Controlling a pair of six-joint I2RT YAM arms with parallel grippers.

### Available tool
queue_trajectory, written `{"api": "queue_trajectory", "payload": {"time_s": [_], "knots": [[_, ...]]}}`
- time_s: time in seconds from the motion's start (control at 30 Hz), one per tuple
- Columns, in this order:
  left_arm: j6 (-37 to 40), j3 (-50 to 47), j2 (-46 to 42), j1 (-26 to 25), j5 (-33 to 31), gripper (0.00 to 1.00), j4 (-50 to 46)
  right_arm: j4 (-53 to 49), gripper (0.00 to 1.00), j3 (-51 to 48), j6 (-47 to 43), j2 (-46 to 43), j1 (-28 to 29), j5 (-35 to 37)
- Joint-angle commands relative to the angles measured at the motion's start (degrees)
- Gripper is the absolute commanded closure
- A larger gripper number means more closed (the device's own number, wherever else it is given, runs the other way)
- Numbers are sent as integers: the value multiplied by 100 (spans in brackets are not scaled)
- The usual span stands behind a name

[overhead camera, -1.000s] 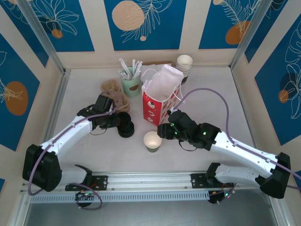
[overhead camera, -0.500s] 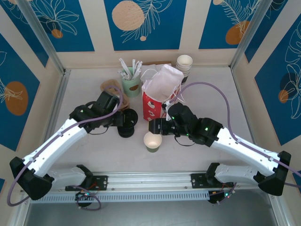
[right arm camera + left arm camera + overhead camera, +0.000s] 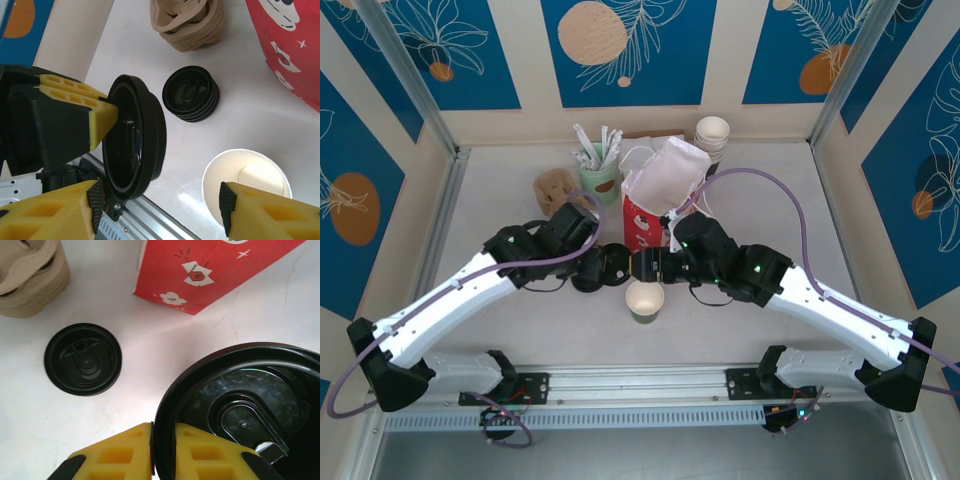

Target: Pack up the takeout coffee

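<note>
left jaws clamped on black lid point(image 3: 240, 405) rim; right jaws apart, facing it, near lidless cup point(image 3: 645, 298).

The table point(image 3: 500, 200) is off-white. The walls point(image 3: 630, 50) are cream, with deep blue panels carrying peach discs and white line-drawn leaves. The bag point(image 3: 642, 232) is red, printed with small white and black figures and stars, and its lining is white. The held lid point(image 3: 250, 400) is glossy black, as is the stack of loose lids point(image 3: 82, 359). The open paper cup point(image 3: 645, 299) is dark green outside and cream inside. The holder cup point(image 3: 599, 180) is pale green and its sticks point(image 3: 595, 145) are white. The cardboard stack point(image 3: 30, 280) is tan. The stacked cups point(image 3: 712, 135) are cream. The left arm point(image 3: 460, 295) and right arm point(image 3: 830, 305) are white with black joints, each trailing a lilac cable point(image 3: 760, 180). The left gripper point(image 3: 164, 432) and right gripper point(image 3: 159, 185) have yellow jaws.
</note>
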Motion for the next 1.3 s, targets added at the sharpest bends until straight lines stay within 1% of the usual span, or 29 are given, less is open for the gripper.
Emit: {"api": "queue_trajectory", "payload": {"time_s": [0.0,0.2,0.27,0.43,0.47,0.57,0.63,0.7,0.73,0.77,0.83,0.87,0.93,1.0,1.1,1.2,1.27], "knots": [[-142,382,107,-215,60,84,8,-158,34,86,-106,4,-2,158],[-125,642,372,-440,46,84,25,-209,36,40,-106,-18,-28,166],[-112,695,458,-495,33,84,23,-246,39,-9,-71,-63,-44,216],[59,856,591,-705,-8,84,129,-120,57,-267,-118,-278,-140,116],[121,921,626,-783,-41,84,130,-127,62,-317,-130,-333,-157,115],[209,1080,725,-940,-160,84,87,-268,73,-371,-155,-495,-244,148],[234,1135,772,-973,-138,84,98,-345,79,-433,-154,-648,-322,151],[262,1139,790,-1003,-85,83,174,-460,88,-455,-215,-790,-440,150],[283,1130,791,-1010,-42,82,232,-573,92,-446,-216,-862,-517,159],[316,1126,776,-1014,2,79,286,-645,94,-438,-217,-923,-590,139],[422,1063,683,-1020,146,66,496,-786,95,-455,-253,-1044,-812,-83],[494,1024,613,-1022,202,62,609,-892,96,-441,-268,-1068,-923,-249],[694,882,386,-1023,230,54,941,-1218,98,-381,-234,-1082,-1169,-489],[1026,726,147,-1019,215,50,1288,-1452,98,-360,-174,-1101,-1431,-782],[1756,385,-218,-1023,336,47,1966,-1769,98,-311,-143,-1086,-1847,-1495],[2650,-88,-554,-1038,548,45,2697,-2142,100,-220,-141,-1034,-2113,-2040],[3238,-490,-750,-1123,289,45,3215,-2373,100,-136,-114,-1008,-2224,-2246]]}}
